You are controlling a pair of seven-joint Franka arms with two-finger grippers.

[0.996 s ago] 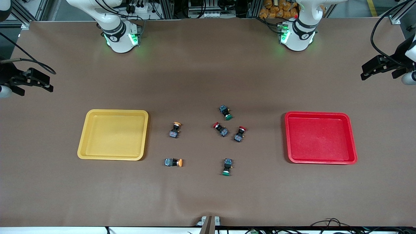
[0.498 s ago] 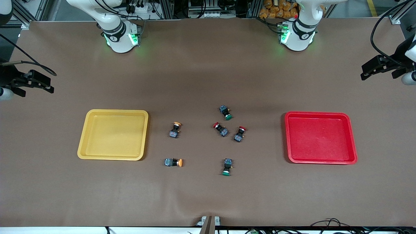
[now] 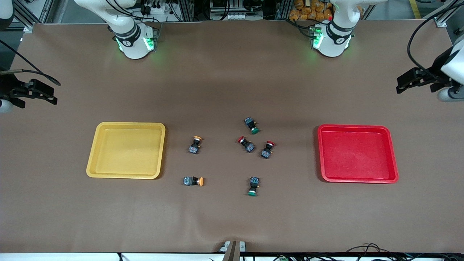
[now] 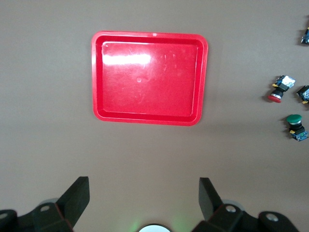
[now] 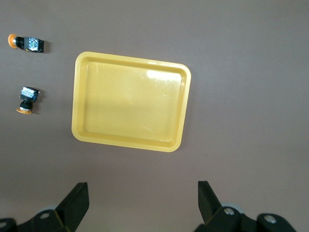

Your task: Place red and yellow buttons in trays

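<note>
1. The left gripper (image 4: 142,198) hangs high over the bare desk (image 3: 232,72) at the left arm's end, fingers spread wide and holding nothing.
2. The right gripper (image 5: 142,200) hangs just as high over the right arm's end, fingers wide apart, also empty.
3. Below the left gripper lies the red tray (image 3: 357,153), shallow, round-cornered and glossy, nothing in it.
4. Below the right gripper lies the yellow tray (image 3: 126,150), same shape, nothing in it.
5. All the buttons lie tipped on their sides on the desk between the two trays, none touching a tray.
6. Two red buttons (image 3: 246,144) and (image 3: 267,149) lie just beside each other, toward the red tray's side of the cluster.
7. Two yellow buttons, really orange-capped, lie nearer the yellow tray: one (image 3: 195,144) farther from the front camera, one (image 3: 193,181) nearer to it.
8. Two green buttons share the patch: one (image 3: 251,125) just beside the red pair, the other (image 3: 253,186) well apart, nearer the front camera.
9. Nothing stands between either gripper and the buttons.
</note>
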